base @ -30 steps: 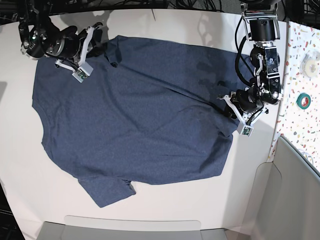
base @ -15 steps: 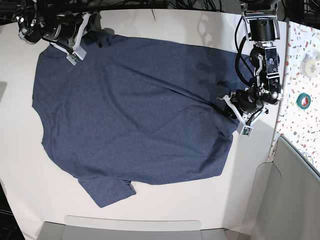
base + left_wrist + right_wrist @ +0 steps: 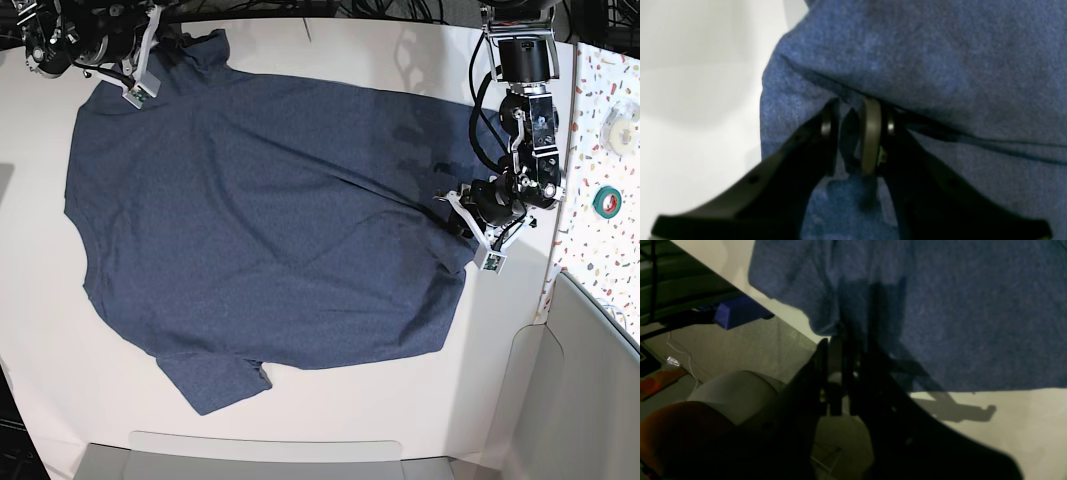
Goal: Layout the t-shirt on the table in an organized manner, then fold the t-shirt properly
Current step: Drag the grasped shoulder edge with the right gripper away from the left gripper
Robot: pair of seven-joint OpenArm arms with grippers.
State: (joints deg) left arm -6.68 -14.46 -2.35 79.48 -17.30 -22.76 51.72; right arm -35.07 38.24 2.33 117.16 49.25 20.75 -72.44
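Note:
The dark navy t-shirt [image 3: 270, 220] lies spread on the white table [image 3: 40, 330], plain side up, with one sleeve [image 3: 215, 380] pointing toward the front. My right gripper [image 3: 170, 40] is at the far left corner, shut on the other sleeve's edge [image 3: 826, 323] near the table's rim. In the right wrist view the right gripper [image 3: 843, 340] has its fingers pressed together at the cloth. My left gripper [image 3: 455, 215] sits low at the shirt's right edge. In the left wrist view the left gripper [image 3: 850, 130] pinches a raised fold of fabric [image 3: 907, 66].
A speckled strip [image 3: 600, 90] runs along the right with a green tape roll [image 3: 607, 200] and a white roll [image 3: 622, 130]. A grey panel [image 3: 590, 380] stands at the front right. A grey tray edge [image 3: 260, 455] lines the front. A blue block [image 3: 736, 311] lies beyond the table edge.
My right gripper has moved up and left toward the far table edge, drawing the sleeve out flat. The left arm has stayed still.

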